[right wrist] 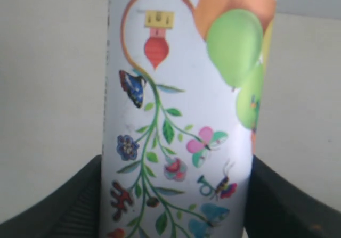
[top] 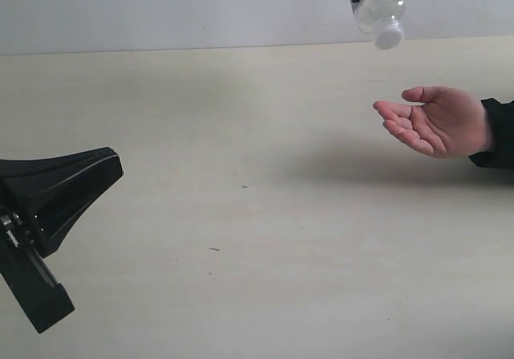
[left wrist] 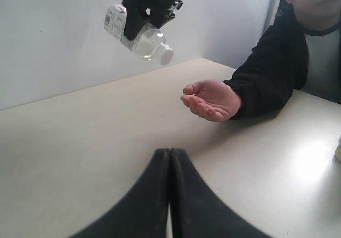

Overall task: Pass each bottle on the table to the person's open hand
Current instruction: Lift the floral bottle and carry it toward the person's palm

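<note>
A whitish bottle [top: 379, 10] with a white cap hangs tilted, cap down, at the top of the exterior view, above and a little left of the person's open hand [top: 438, 120]. My right gripper [left wrist: 152, 6] is shut on it; the bottle [left wrist: 136, 33] also shows high up in the left wrist view. Its label [right wrist: 181, 115], white with green vines, flowers and green fruit, fills the right wrist view between the black fingers [right wrist: 277, 200]. My left gripper [left wrist: 170, 154] is shut and holds nothing, well above the beige table [top: 241, 214] at the left [top: 76, 182].
The person in a black sleeve [left wrist: 266, 73] sits at the table's right side, palm up [left wrist: 213, 99] over the tabletop. A bit of a yellow bottle [left wrist: 338, 150] shows at the edge of the left wrist view. A pale wall [top: 161, 6] runs behind the table.
</note>
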`<state>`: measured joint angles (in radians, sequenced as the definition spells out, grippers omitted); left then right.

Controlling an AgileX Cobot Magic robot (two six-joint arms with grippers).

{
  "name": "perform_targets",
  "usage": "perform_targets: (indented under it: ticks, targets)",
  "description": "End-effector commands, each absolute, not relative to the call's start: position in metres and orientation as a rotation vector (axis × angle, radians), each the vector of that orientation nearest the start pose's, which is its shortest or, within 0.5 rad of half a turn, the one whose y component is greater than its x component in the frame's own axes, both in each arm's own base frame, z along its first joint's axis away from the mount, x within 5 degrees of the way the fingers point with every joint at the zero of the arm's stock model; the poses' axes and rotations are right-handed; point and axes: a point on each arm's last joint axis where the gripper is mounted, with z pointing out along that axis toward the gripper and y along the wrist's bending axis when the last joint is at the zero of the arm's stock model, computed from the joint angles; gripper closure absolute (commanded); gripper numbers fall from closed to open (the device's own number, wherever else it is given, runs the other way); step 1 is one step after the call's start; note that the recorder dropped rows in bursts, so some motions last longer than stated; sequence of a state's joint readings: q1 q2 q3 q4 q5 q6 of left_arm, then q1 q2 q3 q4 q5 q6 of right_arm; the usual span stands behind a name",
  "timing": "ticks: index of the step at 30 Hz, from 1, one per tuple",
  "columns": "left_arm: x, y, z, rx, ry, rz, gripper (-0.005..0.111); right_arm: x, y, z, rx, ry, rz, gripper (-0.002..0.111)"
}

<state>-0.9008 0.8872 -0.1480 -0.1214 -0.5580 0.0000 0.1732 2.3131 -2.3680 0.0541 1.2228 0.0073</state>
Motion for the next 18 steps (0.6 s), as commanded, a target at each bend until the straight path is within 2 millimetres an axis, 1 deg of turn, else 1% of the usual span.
perform_targets:
  ticks: [1, 3, 6, 8, 11, 14, 18]
  targets:
    - [0.099, -0.117, 0.223, 0.611, 1.596, -0.709, 0.106, 0.485, 0.089, 0.326, -0.21, 2.553, 0.127, 0.108]
    - [0.099, -0.117, 0.223, 0.611, 1.596, -0.709, 0.106, 0.479, 0.089, 0.338, -0.205, 2.528, 0.139, 0.108]
    - [0.099, -0.117, 0.223, 0.611, 1.596, -0.709, 0.106, 0.473, 0.088, 0.351, -0.172, 2.505, 0.155, 0.108]
    - [0.099, -0.117, 0.223, 0.611, 1.596, -0.709, 0.106, 0.469, 0.087, 0.354, -0.17, 2.51, 0.157, 0.108]
    - [0.099, -0.117, 0.223, 0.611, 1.596, -0.709, 0.106, 0.459, 0.086, 0.352, -0.17, 2.545, 0.157, 0.108]
    - [0.099, -0.117, 0.223, 0.611, 1.596, -0.709, 0.106, 0.441, 0.083, 0.353, -0.192, 2.59, 0.144, 0.108]
    - [0.099, -0.117, 0.223, 0.611, 1.596, -0.709, 0.106, 0.407, 0.076, 0.351, -0.226, 2.661, 0.12, 0.108]
